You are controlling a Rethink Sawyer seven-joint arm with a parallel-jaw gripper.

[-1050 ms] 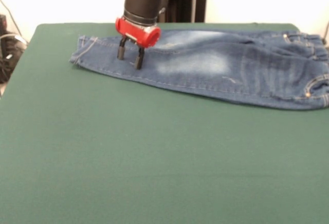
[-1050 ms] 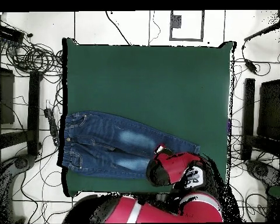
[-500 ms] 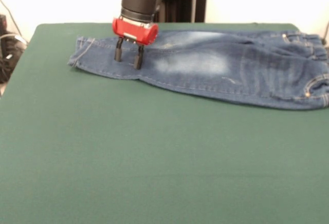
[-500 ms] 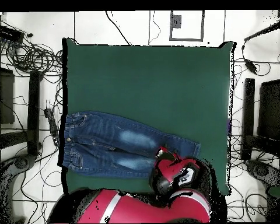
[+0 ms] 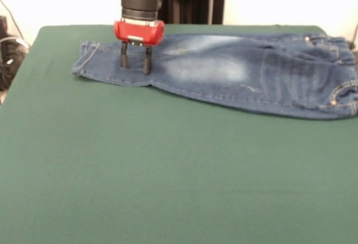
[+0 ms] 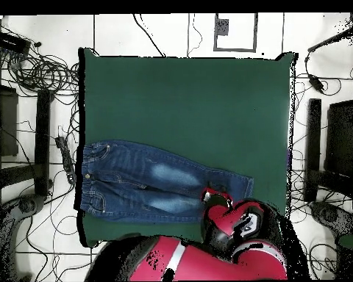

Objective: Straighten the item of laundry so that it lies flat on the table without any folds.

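Observation:
The item of laundry, a small pair of blue jeans (image 5: 235, 70), lies stretched along the far side of the green table (image 5: 168, 171). Its waistband is at the right edge of the front view and its leg hems are at the left. My gripper (image 5: 135, 65) is down on the leg near the hem. It is open, and both fingertips (image 5: 147, 67) touch the denim. In the overhead view the jeans (image 6: 143, 182) lie near the table's (image 6: 187, 95) bottom-left corner. The gripper (image 6: 209, 197) stands at their right end, and my arm hides part of the lower leg.
Cables and dark equipment (image 6: 32, 73) crowd the floor left of the table in the overhead view. More stands (image 6: 334, 147) are on the right. The waistband reaches close to the table's left edge (image 6: 81, 183).
The gripper has shifted left in the front view with its tips on the denim. The hem end of the leg has slid slightly left with it.

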